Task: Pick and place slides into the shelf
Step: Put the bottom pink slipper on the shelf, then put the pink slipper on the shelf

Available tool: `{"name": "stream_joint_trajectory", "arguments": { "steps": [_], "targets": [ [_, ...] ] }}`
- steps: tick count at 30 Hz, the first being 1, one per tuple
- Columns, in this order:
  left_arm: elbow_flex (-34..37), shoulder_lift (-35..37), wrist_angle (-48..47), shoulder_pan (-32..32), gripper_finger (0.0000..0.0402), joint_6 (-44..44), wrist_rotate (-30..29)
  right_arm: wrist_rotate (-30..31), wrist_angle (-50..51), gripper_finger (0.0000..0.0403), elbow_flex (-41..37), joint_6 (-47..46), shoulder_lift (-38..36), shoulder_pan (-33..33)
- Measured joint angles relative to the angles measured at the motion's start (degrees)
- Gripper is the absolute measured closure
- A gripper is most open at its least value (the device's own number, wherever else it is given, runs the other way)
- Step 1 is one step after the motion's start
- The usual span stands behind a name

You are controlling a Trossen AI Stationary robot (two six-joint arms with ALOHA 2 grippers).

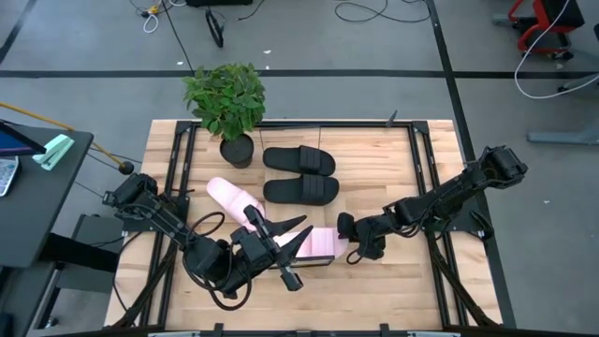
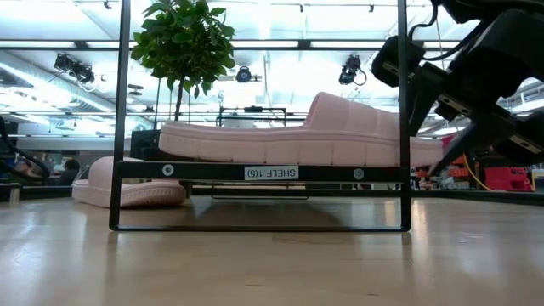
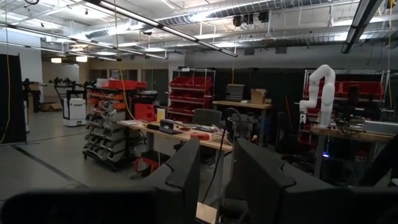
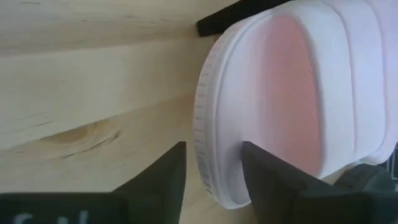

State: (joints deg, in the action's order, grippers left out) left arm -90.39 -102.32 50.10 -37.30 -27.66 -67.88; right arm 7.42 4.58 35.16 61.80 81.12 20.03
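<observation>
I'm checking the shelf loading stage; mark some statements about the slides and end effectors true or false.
1. A pink slide lies on the shelf. True.
2. Both black slides are on the shelf. False: they lie on the table near the plant.
3. The right end effector is at the shelved slide's end. True.
4. The second pink slide is stacked on the black pair. False: it lies apart on the table.

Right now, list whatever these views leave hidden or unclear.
- The pink slide on the shelf: high view, left arm covers most of it and the shelf.
- Right gripper: its fingers straddle the slide's sole edge; contact unclear.
- Left gripper: wrist view shows only the room.
- Black slides: absent from low view.
</observation>
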Motion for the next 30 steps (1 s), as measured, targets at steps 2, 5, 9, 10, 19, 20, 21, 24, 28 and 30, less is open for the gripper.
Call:
{"name": "stream_joint_trajectory", "arguments": {
  "steps": [2, 5, 9, 10, 19, 20, 21, 24, 28, 30],
  "targets": [
    [0.0, 0.0, 0.0, 0.0, 0.0294, 0.0, 0.0, 0.7, 0.0, 0.0233, 0.0, 0.3, 0.0, 0.0],
    [0.0, 0.0, 0.0, 0.0, 0.0294, 0.0, 0.0, 1.6, 0.4, 0.0224, 0.0, 0.8, -0.7, 0.0],
    [0.0, 0.0, 0.0, 0.0, 0.0294, 0.0, 0.0, 2.1, 0.4, 0.0217, 0.0, 0.9, -3.0, 0.9],
    [0.0, 0.0, 0.0, 0.1, 0.0294, -0.1, 0.0, 2.0, 0.4, 0.0216, 0.0, 0.8, -3.6, 1.2],
    [0.0, 0.0, 0.0, 0.2, 0.0294, -3.7, -3.5, 5.6, 7.4, 0.0205, 0.0, -4.2, -9.4, 3.5],
    [0.0, 0.0, 0.0, 0.2, 0.0294, -3.7, -3.9, 5.7, 8.6, 0.0204, 0.0, -5.0, -10.0, 3.5],
    [0.0, 0.0, 0.0, 0.2, 0.0294, -3.7, -4.0, 5.7, 9.7, 0.0204, 0.0, -5.7, -10.5, 3.5],
    [0.0, 0.0, 0.0, 0.2, 0.0294, -3.7, -4.6, 5.7, 12.7, 0.0206, 0.0, -7.6, -11.8, 3.5],
    [0.0, 0.0, 0.0, 0.2, 0.0294, -4.8, -9.1, 7.0, 15.3, 0.0208, 0.0, -8.4, -14.0, 3.5],
    [0.7, 0.0, 0.1, 0.3, 0.0295, -4.8, -12.4, 8.4, 15.8, 0.0210, 0.0, -9.3, -15.1, 3.5]
  ]
}}
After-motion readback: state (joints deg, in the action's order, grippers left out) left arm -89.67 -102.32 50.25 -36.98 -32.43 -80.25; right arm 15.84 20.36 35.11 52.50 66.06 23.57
